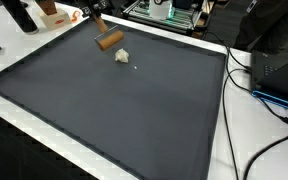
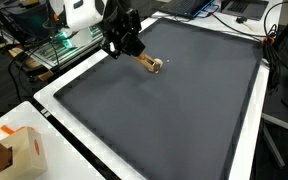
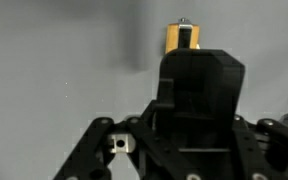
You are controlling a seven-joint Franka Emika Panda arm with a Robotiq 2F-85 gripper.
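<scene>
The largest thing I saw was a white table (image 1: 222, 140), its top almost wholly covered by a dark grey mat (image 1: 114, 110). The mat was a flat rectangle with a matte, smooth-looking surface and a thin raised border.

Next in size was the black gripper (image 2: 131, 50), blocky and hard-edged, hanging over the mat's far corner in both exterior views. In the wrist view its boxy housing filled the middle of the picture and hid the fingertips. The jaws stood about half open, closed on an object.

At a near corner of the table, in an exterior view, stood a cardboard box (image 2: 22, 150), tan with a red mark and a folded top.

Held in the gripper above the mat was a short wooden cylinder (image 1: 109, 41), light brown and smooth. The wrist view showed it as a small yellowish block beyond the housing.

Smallest was a white crumpled lump (image 1: 122, 56), irregular in shape, lying on the mat near the cylinder, not touching it.
</scene>
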